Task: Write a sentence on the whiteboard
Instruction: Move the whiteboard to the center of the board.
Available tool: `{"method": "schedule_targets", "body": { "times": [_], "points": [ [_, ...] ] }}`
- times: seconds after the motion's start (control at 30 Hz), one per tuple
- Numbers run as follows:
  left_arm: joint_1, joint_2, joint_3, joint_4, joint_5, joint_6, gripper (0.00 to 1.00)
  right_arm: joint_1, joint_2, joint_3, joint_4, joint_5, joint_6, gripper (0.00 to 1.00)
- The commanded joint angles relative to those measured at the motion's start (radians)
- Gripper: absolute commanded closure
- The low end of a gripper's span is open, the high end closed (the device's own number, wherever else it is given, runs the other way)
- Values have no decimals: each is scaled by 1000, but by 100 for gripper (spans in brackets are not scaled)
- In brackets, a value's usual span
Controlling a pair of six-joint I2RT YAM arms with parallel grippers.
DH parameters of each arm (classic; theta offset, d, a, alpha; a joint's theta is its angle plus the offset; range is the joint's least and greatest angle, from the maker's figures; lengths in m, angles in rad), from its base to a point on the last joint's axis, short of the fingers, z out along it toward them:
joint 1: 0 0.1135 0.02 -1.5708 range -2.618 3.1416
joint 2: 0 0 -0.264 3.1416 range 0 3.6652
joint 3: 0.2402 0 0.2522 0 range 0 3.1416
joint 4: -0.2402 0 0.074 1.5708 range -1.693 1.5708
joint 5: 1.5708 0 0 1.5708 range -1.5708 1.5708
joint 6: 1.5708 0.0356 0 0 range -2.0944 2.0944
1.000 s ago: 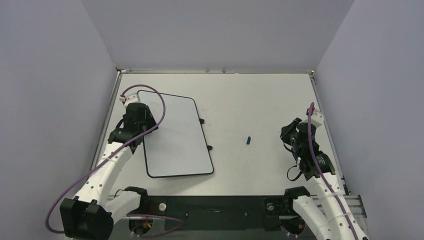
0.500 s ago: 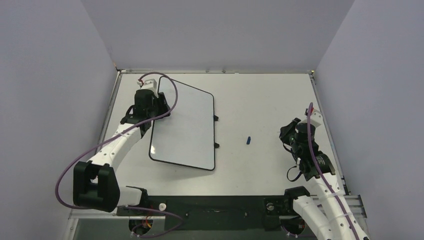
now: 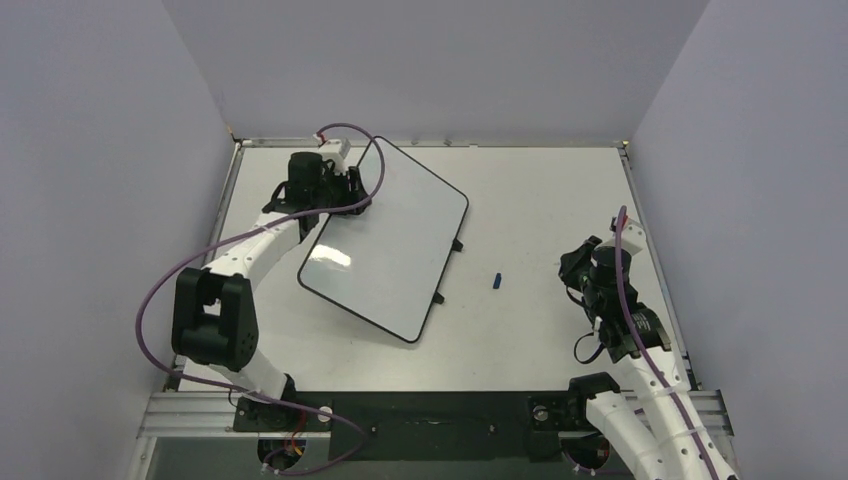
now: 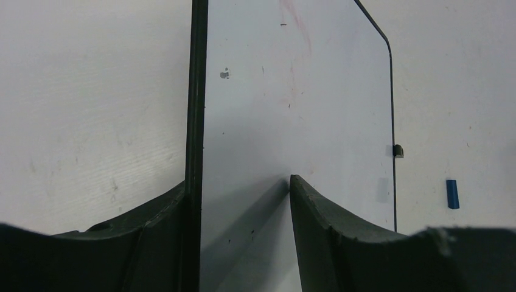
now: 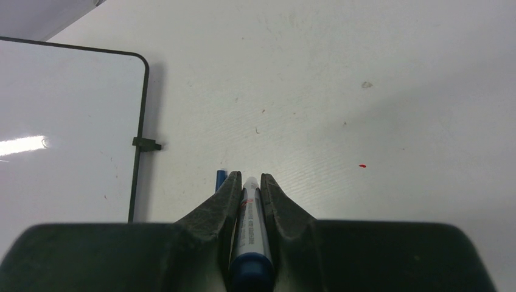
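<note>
At 10 o'clock on the bench [image 3: 560,190] | left jaws pinch the whiteboard [image 3: 390,250] by its far-left rim | right jaws, 3 o'clock, clamp a marker [image 5: 249,228] | blue cap [image 3: 496,281] lies between, apart from the board's right edge

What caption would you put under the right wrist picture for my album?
Right gripper clamps a marker, with the blank whiteboard to its left.
</note>
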Motion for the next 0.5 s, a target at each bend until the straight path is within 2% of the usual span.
{"method": "schedule_targets", "body": {
  "times": [0.0,0.23,0.47],
  "points": [
    [-24,96,128,47,225,74,51,3,-25,14,21,6,-14,100],
    [-98,238,340,-59,299,191,51,3,-47,17,6,8,-17,100],
    [-163,326,502,-111,359,236,51,3,-61,18,-4,-2,-16,100]
  ]
}}
